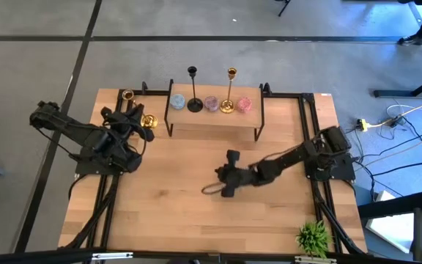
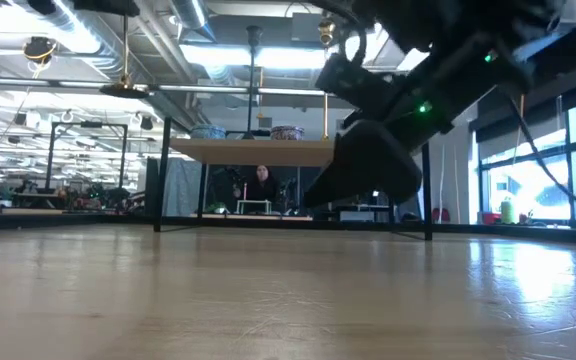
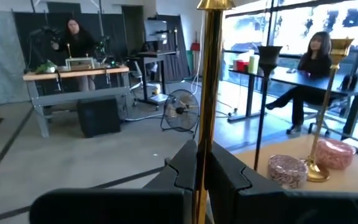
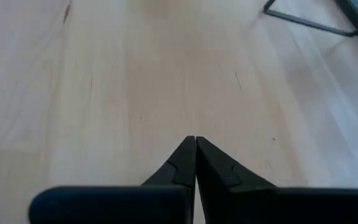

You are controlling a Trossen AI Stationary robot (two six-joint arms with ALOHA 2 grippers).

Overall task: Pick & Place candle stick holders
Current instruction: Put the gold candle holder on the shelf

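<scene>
Closest to my left wrist camera is the gold candle stick holder (image 3: pixel 207 93), its stem running straight up between the jaws of the left gripper (image 3: pixel 199 171), which are pinched tight on it. From above I place that gripper (image 1: pixel 134 121) over the tabletop's (image 1: pixel 196 220) far-left corner, with the holder's gold base and cup showing just beside it, left of the raised shelf (image 1: pixel 215 121).

The other two holders stand upright on that shelf: the black candle stick holder (image 1: pixel 193 92) toward its left, a second gold holder (image 1: pixel 228 92) toward its right, with three small round dishes (image 1: pixel 211 103) spread among their bases. All three stems have a vertical long axis, cups up, bases down.

The relation I care about: the held stem is upright and the shelf lies to the right of my left gripper, so I judge the coming move to be a sideways carry toward the shelf, keeping the stem plumb so the base lands flat. The right arm is plainly the nearer one.

My right gripper (image 4: pixel 195 163) hangs over bare wood mid-tabletop, in front of the shelf, jaws pressed together on nothing. A small green plant (image 1: pixel 313 237) sits at the near-right corner, well apart.
</scene>
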